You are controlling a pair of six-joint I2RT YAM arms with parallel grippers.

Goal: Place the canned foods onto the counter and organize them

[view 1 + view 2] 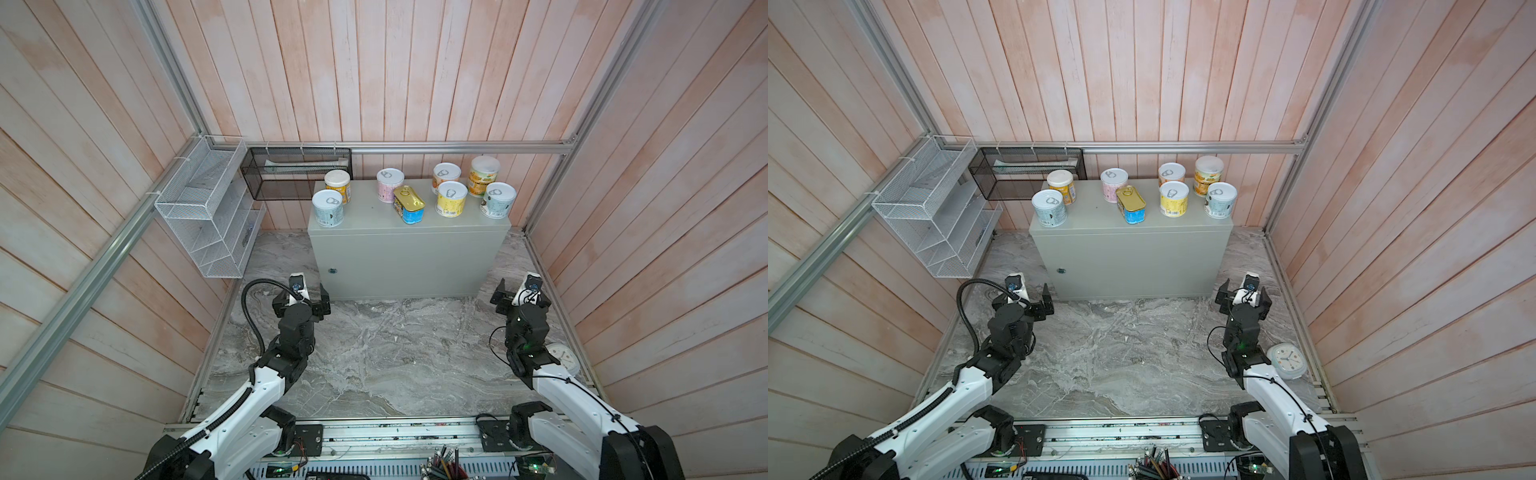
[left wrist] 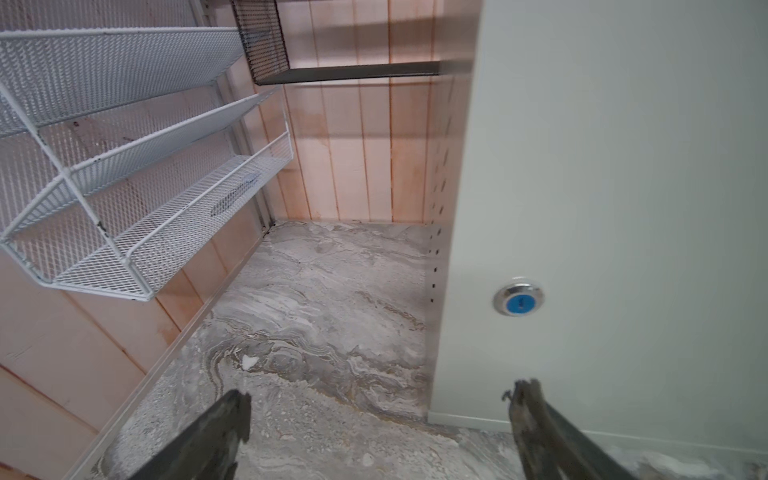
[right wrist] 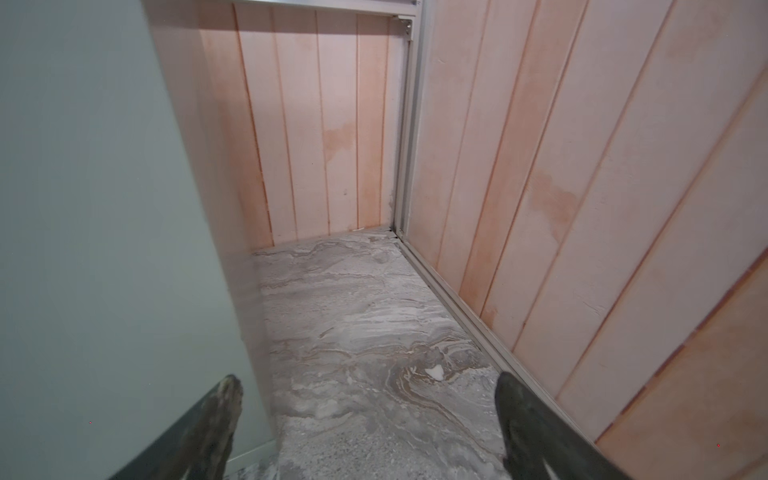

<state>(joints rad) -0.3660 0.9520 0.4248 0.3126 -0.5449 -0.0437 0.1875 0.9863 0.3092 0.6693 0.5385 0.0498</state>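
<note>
All the canned foods stand on top of the counter (image 1: 407, 257), well above and apart from both claws. At its left end a pale blue can (image 1: 328, 208) sits close to the front left corner, with a yellow can (image 1: 337, 185) just behind it. Near the middle, a pink can (image 1: 390, 185) stands just behind the gold-topped tin (image 1: 409, 203), which lies skewed to the front edge. At the right end four cans cluster: an orange can (image 1: 446, 174) and a taller can (image 1: 484, 174) at the back, a second yellow can (image 1: 451, 198) and a second pale blue can (image 1: 498, 200) in front, the last near the right edge.

The left claw (image 1: 302, 296) hangs low by the counter's front left lower corner, released and holding nothing. The right claw (image 1: 521, 293) hangs by the front right lower corner, likewise spread and bare.

Bare top shows between the left pair and the pink can. Open marble floor (image 1: 374, 353) lies between the arms; a white wire basket (image 1: 203, 216) hangs on the left wall, and a clock (image 1: 1287, 360) lies beside the right arm
</note>
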